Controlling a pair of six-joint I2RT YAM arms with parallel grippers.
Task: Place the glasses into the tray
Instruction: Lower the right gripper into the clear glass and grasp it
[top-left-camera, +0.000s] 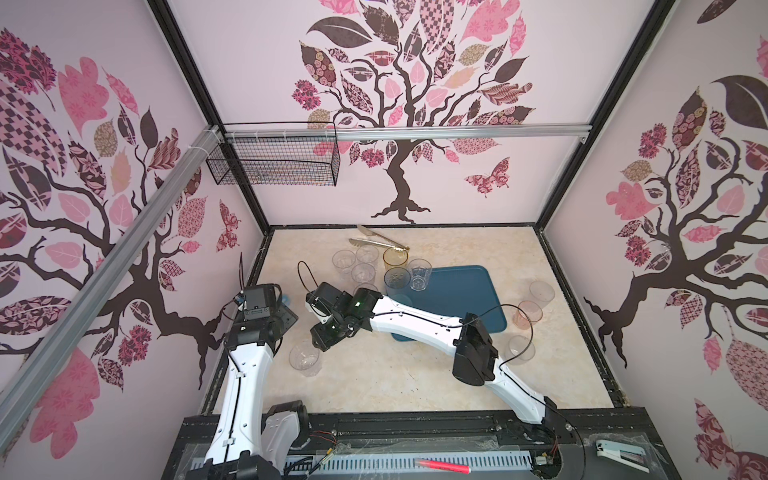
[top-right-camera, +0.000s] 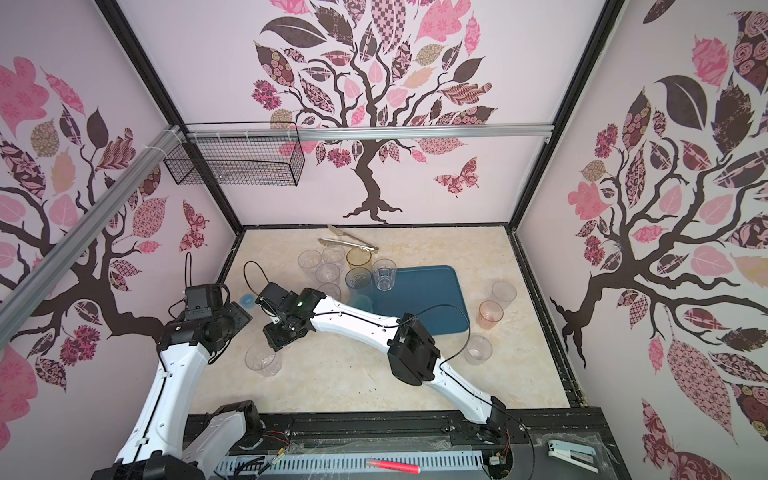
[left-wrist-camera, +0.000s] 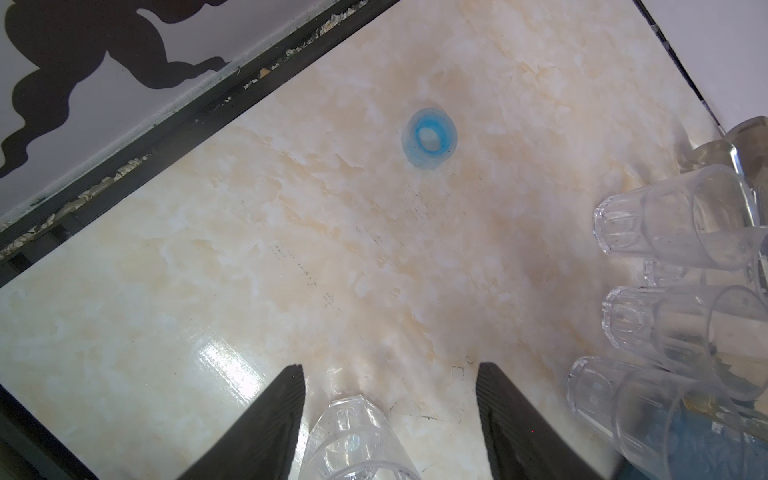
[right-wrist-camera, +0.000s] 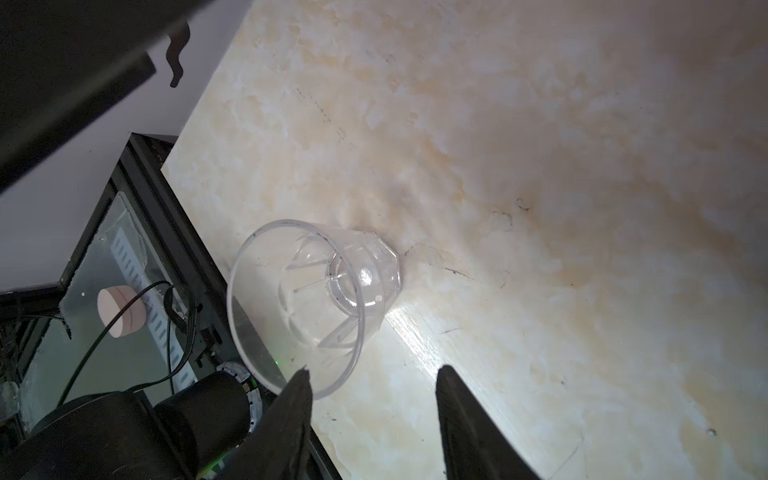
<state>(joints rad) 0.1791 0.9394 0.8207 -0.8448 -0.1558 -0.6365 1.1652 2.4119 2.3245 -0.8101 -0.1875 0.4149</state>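
Observation:
A short clear faceted glass (top-left-camera: 305, 357) (right-wrist-camera: 316, 303) stands upright on the marble table, near the left. My right gripper (top-left-camera: 318, 338) (right-wrist-camera: 376, 370) reaches across and hangs open just above it; one fingertip overlaps its rim and nothing is between the fingers. My left gripper (top-left-camera: 286, 318) (left-wrist-camera: 390, 368) is open too. In the left wrist view that glass (left-wrist-camera: 353, 440) shows between its fingers, with a wide gap on one side. The dark teal tray (top-left-camera: 465, 299) lies mid-table, with a clear faceted glass (top-left-camera: 419, 274) at its far left corner.
Several clear glasses (top-left-camera: 363, 273) cluster left of the tray, with an amber one (top-left-camera: 395, 257) and a dark tinted one (top-left-camera: 397, 278). Metal tongs (top-left-camera: 378, 241) lie behind them. One pink glass (top-left-camera: 528, 311) and two clear ones (top-left-camera: 521, 349) stand right of the tray. A blue ring (left-wrist-camera: 430, 139) lies on the table.

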